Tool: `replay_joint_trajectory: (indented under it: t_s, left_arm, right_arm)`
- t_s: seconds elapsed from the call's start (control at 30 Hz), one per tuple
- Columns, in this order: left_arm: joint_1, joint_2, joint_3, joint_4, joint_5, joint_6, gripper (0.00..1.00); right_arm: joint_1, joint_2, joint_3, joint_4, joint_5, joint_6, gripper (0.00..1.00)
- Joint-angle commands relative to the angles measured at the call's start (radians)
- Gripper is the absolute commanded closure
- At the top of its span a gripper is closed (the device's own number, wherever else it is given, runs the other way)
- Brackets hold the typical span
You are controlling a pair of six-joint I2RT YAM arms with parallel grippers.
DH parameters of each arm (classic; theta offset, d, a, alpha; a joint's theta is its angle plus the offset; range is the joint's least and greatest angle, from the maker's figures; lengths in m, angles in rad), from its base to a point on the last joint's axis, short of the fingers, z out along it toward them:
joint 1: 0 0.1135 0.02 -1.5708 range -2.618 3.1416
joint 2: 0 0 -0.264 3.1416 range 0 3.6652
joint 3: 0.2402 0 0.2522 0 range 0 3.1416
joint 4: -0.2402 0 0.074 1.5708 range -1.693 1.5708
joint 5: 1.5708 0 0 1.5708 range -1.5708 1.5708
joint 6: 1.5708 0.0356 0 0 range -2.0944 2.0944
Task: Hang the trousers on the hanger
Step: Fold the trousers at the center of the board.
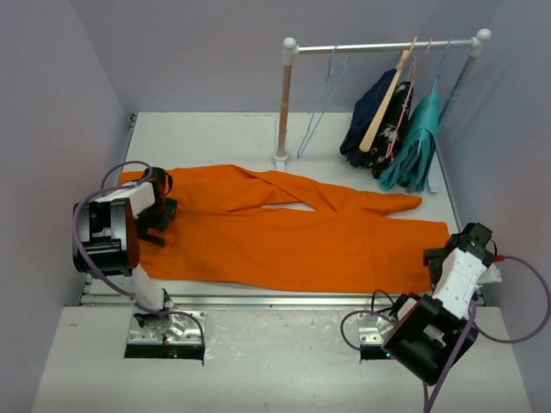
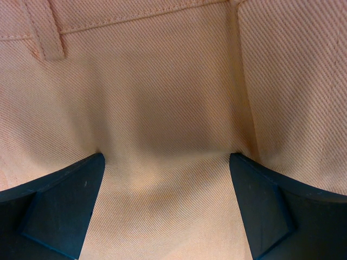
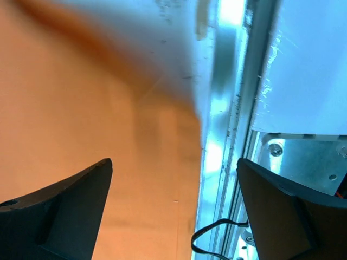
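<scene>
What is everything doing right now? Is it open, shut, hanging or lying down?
trousers: lying flat on the table, not hung.
hanger: hanging empty on the rail.
left gripper: jaws open, at the waistband.
right gripper: jaws open, by a leg end.
navy garment: hanging on the rail.
teal garment: hanging on the rail.

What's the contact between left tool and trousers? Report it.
Touching. Left wrist view: the left tool presses its fingertips into the trousers, creasing cloth between them.
</scene>
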Motion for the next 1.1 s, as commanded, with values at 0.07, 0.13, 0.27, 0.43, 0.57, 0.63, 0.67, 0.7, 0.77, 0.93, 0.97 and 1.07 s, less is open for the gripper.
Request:
replay_joint_trajectory:
  t_s: [0.07, 0.13, 0.27, 0.43, 0.57, 0.63, 0.67, 0.7, 0.77, 0.93, 0.97, 1.07]
  left_arm:
    - [0.038, 0.124, -0.12, 0.145, 0.029, -0.036, 0.0]
    - [0.038, 0.129, -0.113, 0.149, 0.035, -0.021, 0.0]
    - [0.038, 0.131, -0.102, 0.157, 0.059, 0.02, 0.0]
    - [0.002, 0.027, -0.087, 0.144, 0.068, 0.095, 0.0]
    - [-0.019, -0.163, -0.036, 0.015, 0.022, 0.104, 0.0]
    - [-0.021, -0.224, -0.01, -0.025, 0.011, 0.104, 0.0]
    - [-0.02, -0.262, 0.02, -0.061, 0.0, 0.105, 0.0]
    - [-0.02, -0.295, 0.052, -0.095, -0.013, 0.105, 0.0]
    - [-0.019, -0.326, 0.089, -0.145, -0.044, 0.105, 0.0]
    - [-0.007, -0.25, 0.301, -0.169, -0.106, 0.094, 0.0]
    - [-0.004, -0.215, 0.35, -0.16, -0.108, 0.101, 0.0]
    - [-0.002, -0.037, 0.536, -0.169, -0.121, 0.13, 0.0]
  right_arm:
    - [0.248, -0.07, 0.089, 0.073, 0.169, -0.105, 0.08]
    - [0.373, -0.082, 0.099, 0.162, 0.096, -0.189, 0.08]
    - [0.479, 0.114, 0.177, 0.187, 0.04, -0.239, 0.01]
    - [0.586, 0.189, 0.141, 0.343, -0.097, -0.292, 0.01]
    - [0.657, 0.274, 0.139, 0.377, -0.103, -0.302, 0.01]
    - [0.658, 0.297, 0.128, 0.39, -0.112, -0.293, 0.01]
    - [0.658, 0.302, 0.113, 0.404, -0.124, -0.291, 0.01]
    - [0.658, 0.302, 0.1, 0.416, -0.136, -0.29, 0.01]
    - [0.657, 0.281, 0.086, 0.438, -0.164, -0.289, 0.01]
    - [0.661, 0.171, 0.005, 0.494, -0.265, -0.282, 0.01]
    - [0.663, 0.137, -0.015, 0.504, -0.308, -0.283, 0.01]
    - [0.682, 0.062, -0.065, 0.517, -0.337, -0.275, 0.01]
